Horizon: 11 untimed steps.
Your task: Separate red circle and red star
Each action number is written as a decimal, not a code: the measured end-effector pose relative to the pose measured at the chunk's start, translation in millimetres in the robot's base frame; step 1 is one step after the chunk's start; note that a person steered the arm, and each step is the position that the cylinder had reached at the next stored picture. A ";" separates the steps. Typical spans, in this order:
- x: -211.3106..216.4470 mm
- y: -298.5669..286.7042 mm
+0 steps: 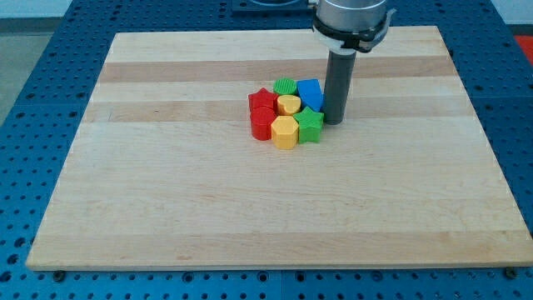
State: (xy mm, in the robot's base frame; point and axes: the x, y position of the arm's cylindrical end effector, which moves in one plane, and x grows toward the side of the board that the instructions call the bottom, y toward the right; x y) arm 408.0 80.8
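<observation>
A: Where's the dark rod's tip (335, 122)?
B: Touching the green star block (311, 125) at the cluster's right; no jaws on it, nothing held.
A: The reds?
B: Red star block (261, 101) and red circle block (261, 123) touching, cluster's left, on the pale wooden worktop (166, 183).

We are reading no text, label, brand, number or sign anywhere on what we are viewing.

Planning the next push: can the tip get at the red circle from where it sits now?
Probably not directly. My tip sits at the cluster's right edge, by the green star and blue block. The red circle is on the far left, so I'd circle round.
</observation>
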 end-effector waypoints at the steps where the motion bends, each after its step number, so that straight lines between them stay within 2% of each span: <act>1: 5.5 0.0; 2: 52.1 15.7; 3: 91.5 3.3; 4: 85.4 -45.1; 5: 59.3 -95.4; 6: 34.6 -120.9; 9: 17.5 -94.0; 11: -30.5 -85.8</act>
State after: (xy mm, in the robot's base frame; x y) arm 377.5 -5.0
